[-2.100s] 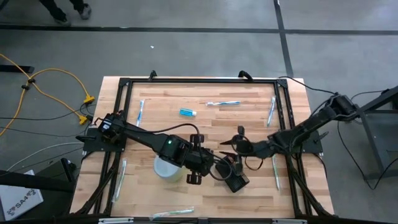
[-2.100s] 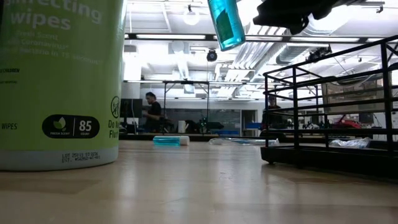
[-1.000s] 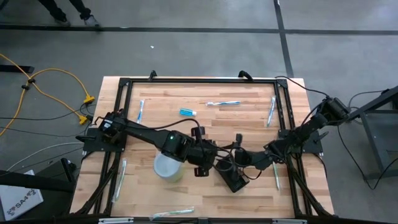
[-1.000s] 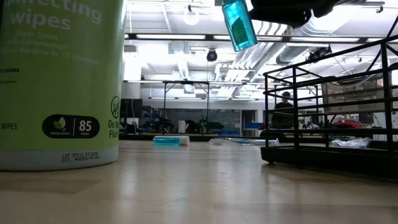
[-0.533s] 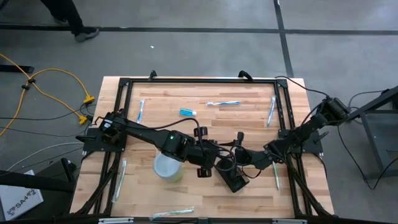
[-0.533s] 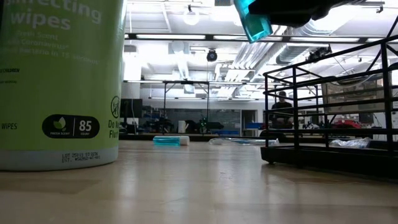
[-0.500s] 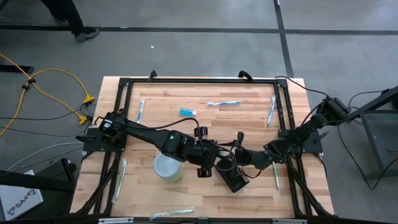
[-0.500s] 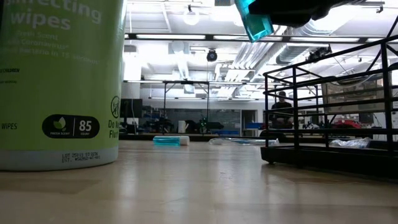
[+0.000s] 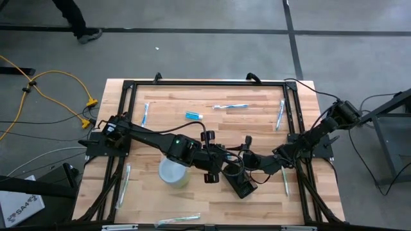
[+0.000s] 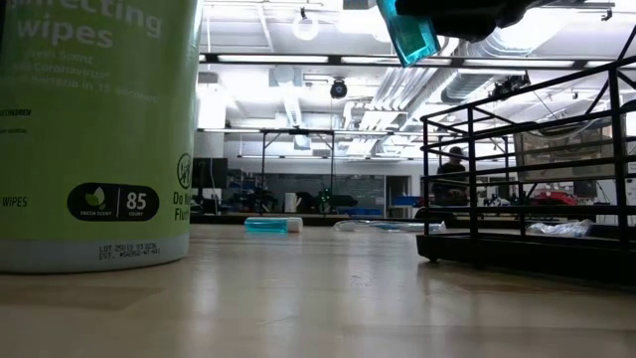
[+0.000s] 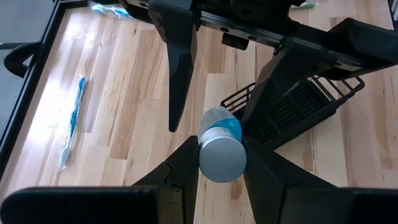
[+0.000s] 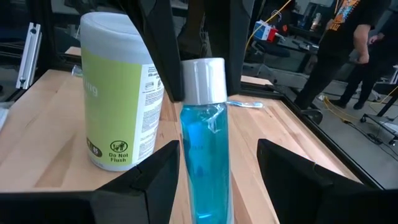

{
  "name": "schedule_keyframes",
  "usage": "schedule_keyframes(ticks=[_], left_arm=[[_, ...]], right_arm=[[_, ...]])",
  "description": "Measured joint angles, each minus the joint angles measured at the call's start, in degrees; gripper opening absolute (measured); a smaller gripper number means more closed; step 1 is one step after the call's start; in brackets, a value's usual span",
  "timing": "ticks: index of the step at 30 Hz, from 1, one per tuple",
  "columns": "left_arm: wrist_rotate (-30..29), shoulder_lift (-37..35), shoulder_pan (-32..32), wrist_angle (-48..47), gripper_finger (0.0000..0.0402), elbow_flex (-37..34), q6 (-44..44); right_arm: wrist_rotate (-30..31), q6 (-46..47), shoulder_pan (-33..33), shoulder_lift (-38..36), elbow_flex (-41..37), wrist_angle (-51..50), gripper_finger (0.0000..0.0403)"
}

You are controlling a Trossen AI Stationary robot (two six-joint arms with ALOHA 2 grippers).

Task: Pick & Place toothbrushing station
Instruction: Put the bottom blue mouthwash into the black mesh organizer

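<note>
A clear bottle of blue liquid (image 12: 204,143) with a silver cap hangs above the table's middle, and my left gripper (image 11: 219,154) is shut on it. My right gripper (image 12: 219,148) is open. It comes level from the table's right, with one finger on each side of the bottle's body and a gap showing on at least one side. The toothbrushing station (image 9: 243,186), a black holder, rests on the wood just below and to the near right of both grippers (image 11: 301,106). In the low view only the bottle's blue lower end (image 10: 407,35) shows, high above the table. My left gripper pinches the bottle's silver cap (image 12: 203,78) between its two fingers (image 12: 163,56). The fingers slant down from the table's left and stand on opposite sides of the cap. The bottle hangs below them, tilted and lifted clear of the table.
A green wipes canister (image 9: 173,173) stands left of the grippers. Wrapped toothbrushes (image 9: 230,106) and a small blue tube (image 9: 194,115) lie toward the far edge. More wrapped toothbrushes lie along the sides. A black rail frame (image 9: 205,83) rings the table. People stand in the room behind (image 12: 348,43).
The bottle in my left gripper has tipped a little further, and its lower end has swung up. My left arm has carried it a little right and up, and the right gripper has shifted and turned a little, its fingers now open wider around the bottle.
</note>
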Motion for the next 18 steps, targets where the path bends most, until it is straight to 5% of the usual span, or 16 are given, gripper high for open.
schedule_keyframes(ticks=[18], left_arm=[[0.07,0.00,-0.24,-0.24,0.0096,0.00,0.94]], right_arm=[[0.20,1.80,0.57,0.00,-0.02,-2.63,0.0207]])
